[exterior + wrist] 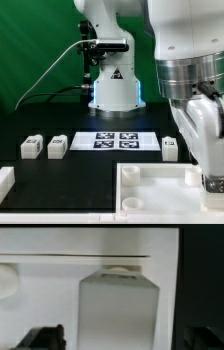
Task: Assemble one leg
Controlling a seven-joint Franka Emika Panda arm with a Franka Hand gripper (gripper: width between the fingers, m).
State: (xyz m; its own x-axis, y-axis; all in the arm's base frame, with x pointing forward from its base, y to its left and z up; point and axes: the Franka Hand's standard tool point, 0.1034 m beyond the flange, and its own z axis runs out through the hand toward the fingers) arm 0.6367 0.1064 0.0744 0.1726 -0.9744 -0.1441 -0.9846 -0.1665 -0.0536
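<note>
Legs [30, 148] [56, 147] [170, 149]: three on the table [90, 175], fourth leg [120, 303] ungripped inside the wide-open tool [125, 339].

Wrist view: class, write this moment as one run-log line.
gripper: open | leg: between fingers, not gripped | tray: beneath

The exterior view is brightly and evenly lit: the black counter [80, 170] swallows light, with only faint shadows under the white parts, the white tray [155, 195] at five o'clock is nearly washed out, and a blue glow shows on the arm's base [113, 95] near the centre. The arm [195, 90] at three o'clock, close to the lens, is soft. The wrist view is blurred and dim, whites dull grey, and the tool [122, 339] shows only as featureless dark fingers [45, 336].
</note>
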